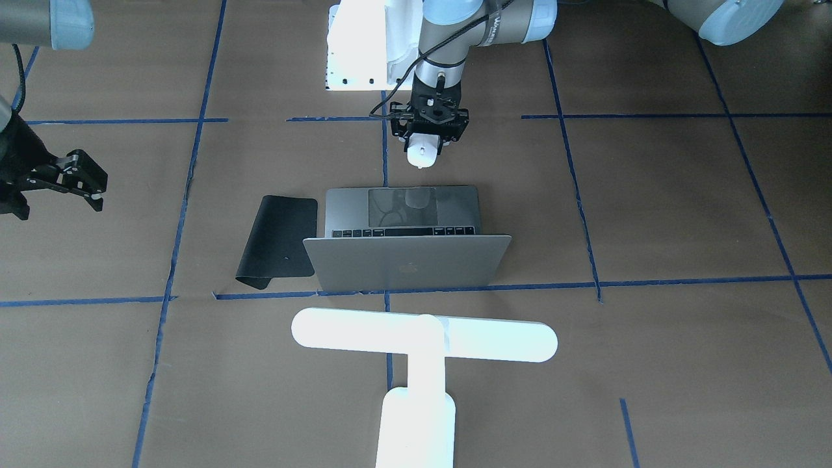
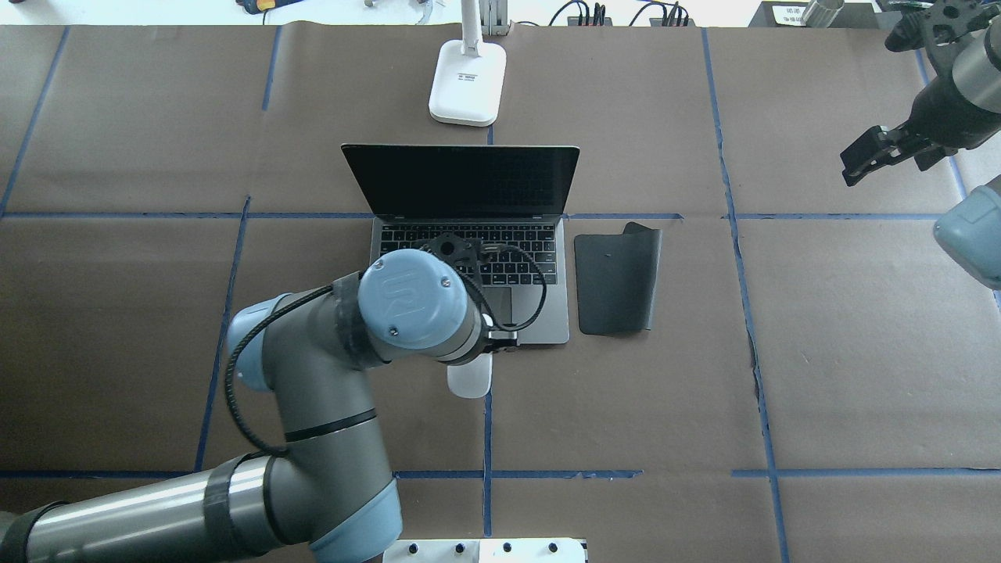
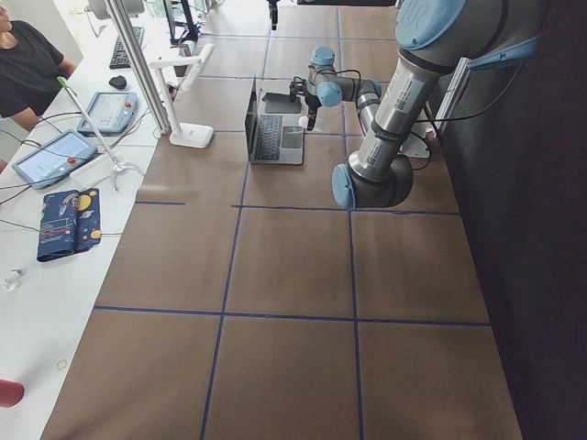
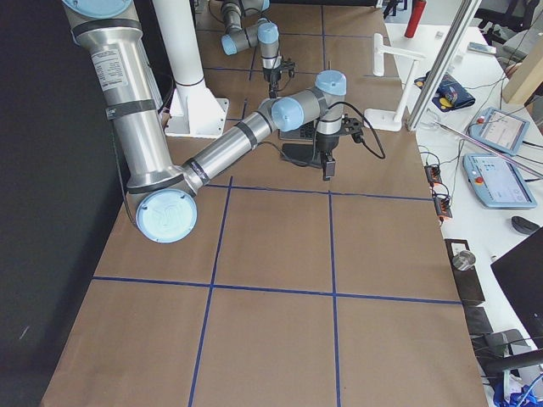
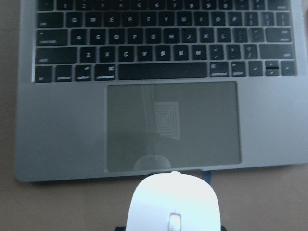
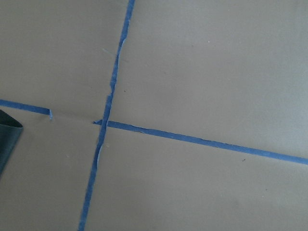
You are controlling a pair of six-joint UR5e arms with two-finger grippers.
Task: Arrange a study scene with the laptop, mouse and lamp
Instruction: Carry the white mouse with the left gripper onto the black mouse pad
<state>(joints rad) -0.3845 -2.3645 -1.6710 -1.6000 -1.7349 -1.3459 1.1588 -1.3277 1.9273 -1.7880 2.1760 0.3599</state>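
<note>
The grey laptop [image 2: 539, 313] stands open at the table's middle, its lid [image 1: 406, 260] towards the far side. My left gripper [image 1: 424, 144] is shut on the white mouse [image 1: 420, 155] and holds it above the table, just off the laptop's front edge. The mouse shows in the overhead view [image 2: 469, 379] and in the left wrist view [image 5: 174, 202], near the trackpad [image 5: 192, 125]. The white lamp [image 1: 422, 338] stands behind the laptop, its base [image 2: 467, 82] on the table. My right gripper [image 1: 81, 179] is open and empty, far off to my right.
A black mouse mat [image 2: 616, 281] lies right of the laptop with one corner curled up; it also shows in the front view [image 1: 276, 240]. A white block with bolt holes [image 1: 361, 45] sits at the robot's edge. Blue tape lines [image 6: 192, 139] cross the brown table.
</note>
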